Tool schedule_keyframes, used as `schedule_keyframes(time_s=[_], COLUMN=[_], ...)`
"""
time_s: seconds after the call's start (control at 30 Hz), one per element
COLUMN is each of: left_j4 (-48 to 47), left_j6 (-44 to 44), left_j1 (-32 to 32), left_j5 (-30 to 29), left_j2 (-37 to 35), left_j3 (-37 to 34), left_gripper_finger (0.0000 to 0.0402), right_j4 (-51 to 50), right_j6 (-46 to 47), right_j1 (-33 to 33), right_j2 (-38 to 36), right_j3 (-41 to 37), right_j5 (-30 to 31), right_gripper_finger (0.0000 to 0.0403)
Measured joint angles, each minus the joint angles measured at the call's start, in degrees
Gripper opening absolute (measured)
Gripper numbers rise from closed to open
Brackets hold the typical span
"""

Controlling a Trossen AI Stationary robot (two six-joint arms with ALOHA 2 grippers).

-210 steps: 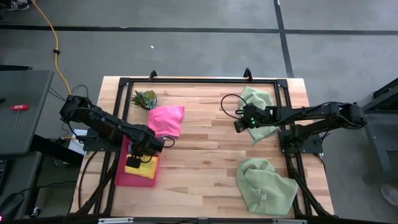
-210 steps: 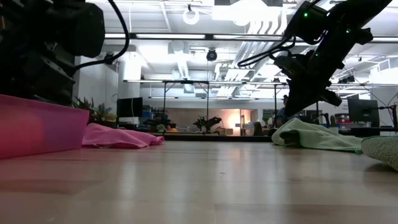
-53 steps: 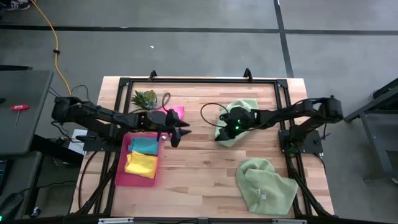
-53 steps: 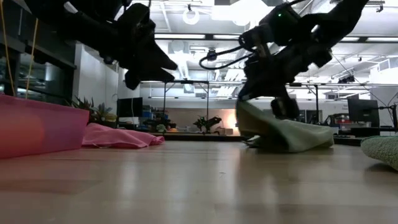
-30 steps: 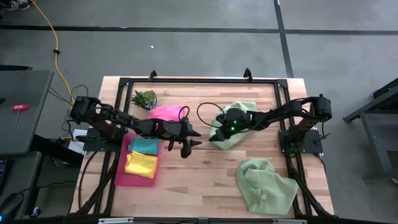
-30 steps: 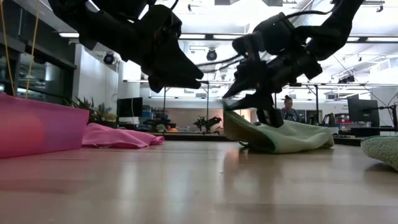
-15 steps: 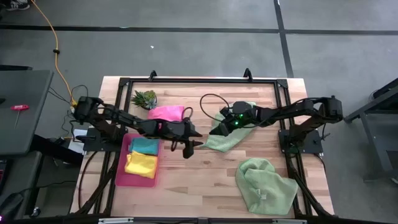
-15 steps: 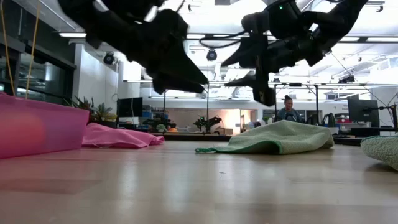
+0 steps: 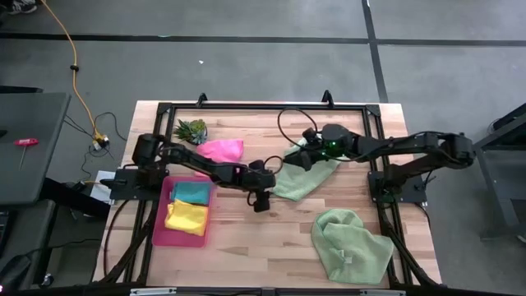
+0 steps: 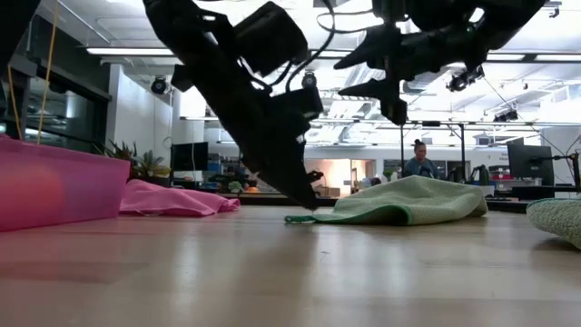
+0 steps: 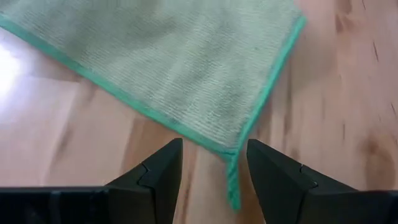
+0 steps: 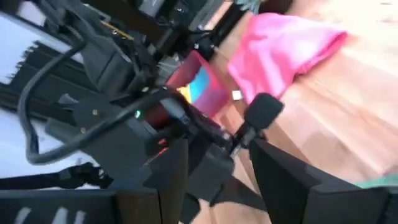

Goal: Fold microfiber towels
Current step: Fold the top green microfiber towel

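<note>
Towel (image 9: pixel 302 174) in pale green lies spread near the middle of the table (image 9: pixel 271 238), toward one o'clock from its centre, with one corner pointing to seven o'clock. It looks light, limp and soft, with a fine looped nap and a darker green stitched hem; it should drape and slide easily on the smooth wood, so I judge the hemmed corner (image 11: pixel 231 153) the best place to pinch.

Left claw (image 11: pixel 210 163) hangs just over that corner, fingers spread to either side of it, not yet gripping. Right claw (image 9: pixel 294 154) is raised above the far edge of the same towel, at eleven o'clock of it, fingers apart and holding nothing.

A second pale green towel (image 9: pixel 349 247) sits crumpled at five o'clock. A pink towel (image 9: pixel 220 149) lies bunched at eleven o'clock, and a stiff pink tray (image 9: pixel 159 232) at eight o'clock holds folded teal (image 9: pixel 191 192) and yellow (image 9: pixel 186 217) towels.
</note>
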Motion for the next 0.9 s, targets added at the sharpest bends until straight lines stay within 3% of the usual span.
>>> schedule_keyframes(time_s=[0.37,0.47,0.6,0.9], left_j4=[-0.91,-0.91,-1.73,-9.09], left_j6=[3.63,3.11,-1.23,-4.36], left_j1=[-0.04,-0.07,1.09,6.49], left_j5=[3.72,3.82,6.51,10.82], left_j2=[2.62,2.71,2.24,-6.75], left_j3=[0.22,0.22,0.22,-0.10], left_gripper_finger=[0.0160,0.0119,0.0019,0.0001], right_j4=[-3.96,-4.20,-5.85,-13.60], right_j6=[-1.09,-1.10,-1.33,-5.33], right_j1=[0.00,0.00,0.00,0.04], right_j2=[-0.38,-0.38,-0.38,-0.37], right_j3=[-0.02,-0.02,-0.02,-0.02], right_j5=[0.29,0.27,0.23,-3.57], right_gripper_finger=[0.0170,0.0170,0.0170,0.0170])
